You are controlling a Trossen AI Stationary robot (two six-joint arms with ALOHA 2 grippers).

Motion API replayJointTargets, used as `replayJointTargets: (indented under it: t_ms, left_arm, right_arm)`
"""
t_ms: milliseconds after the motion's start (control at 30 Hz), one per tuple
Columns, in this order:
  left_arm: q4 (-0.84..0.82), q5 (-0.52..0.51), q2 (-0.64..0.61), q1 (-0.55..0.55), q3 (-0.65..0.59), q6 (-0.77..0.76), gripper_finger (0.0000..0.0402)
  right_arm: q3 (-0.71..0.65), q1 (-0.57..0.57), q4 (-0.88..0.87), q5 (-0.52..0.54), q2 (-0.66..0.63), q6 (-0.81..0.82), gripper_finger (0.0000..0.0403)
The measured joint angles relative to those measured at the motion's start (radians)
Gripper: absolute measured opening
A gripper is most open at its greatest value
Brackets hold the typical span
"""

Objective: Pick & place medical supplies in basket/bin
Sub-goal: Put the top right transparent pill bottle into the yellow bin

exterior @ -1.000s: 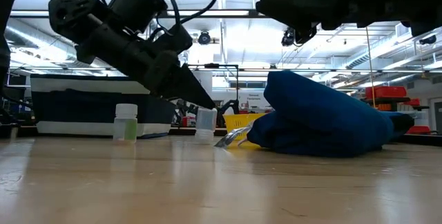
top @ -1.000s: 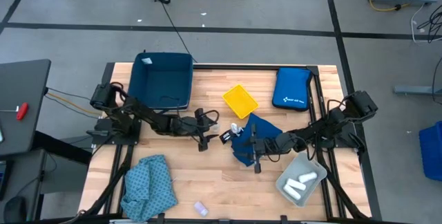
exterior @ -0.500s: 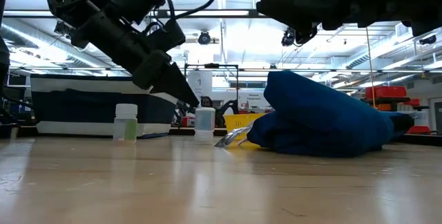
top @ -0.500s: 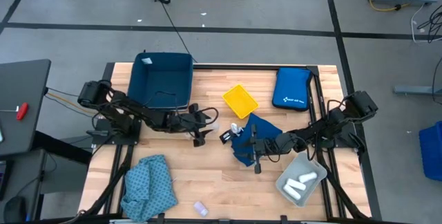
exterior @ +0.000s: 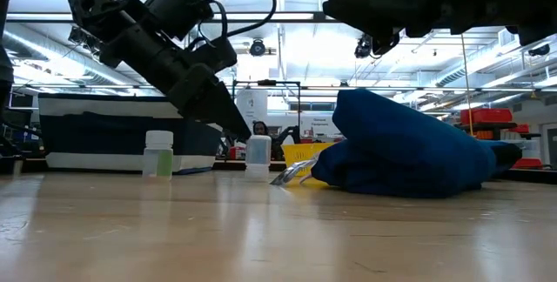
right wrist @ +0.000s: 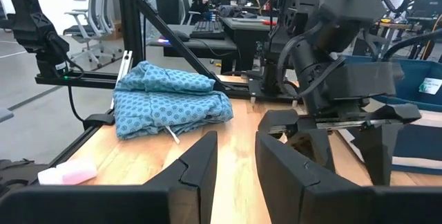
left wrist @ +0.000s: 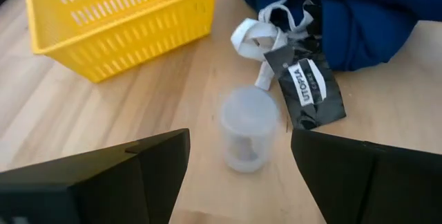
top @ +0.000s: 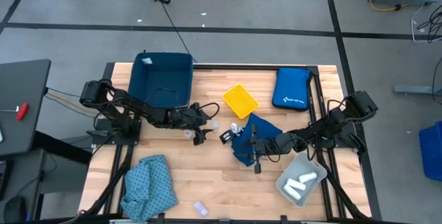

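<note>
Item: clear vial (left wrist: pixel 245 131), upright mid-table, beside navy cloth (top: pixel 255 141) and yellow basket (top: pixel 239 101).
Left gripper (top: pixel 200 124): jaws open, vial just ahead.
Right gripper (top: pixel 254 146): mostly closed, over cloth.
Risk: finger nudges vial; it topples, rolls.

"UTOPIA" on black tag (left wrist: pixel 309 91)

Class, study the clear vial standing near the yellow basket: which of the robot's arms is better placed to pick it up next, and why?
Left. The left gripper is open with the clear vial just ahead between its fingers, while the right gripper sits over the navy cloth, farther away.
</note>
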Motion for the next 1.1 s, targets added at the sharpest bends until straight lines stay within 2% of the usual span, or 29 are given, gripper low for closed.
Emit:
replayJointTargets:
  t_ms: [1100]
  left_arm:
    - [0.227, 0.021, 0.147, 0.013, 0.0, -0.02, 0.0256]
  right_arm:
    - [0.0, -0.002, 0.022, 0.009, 0.0, -0.019, 0.0105]
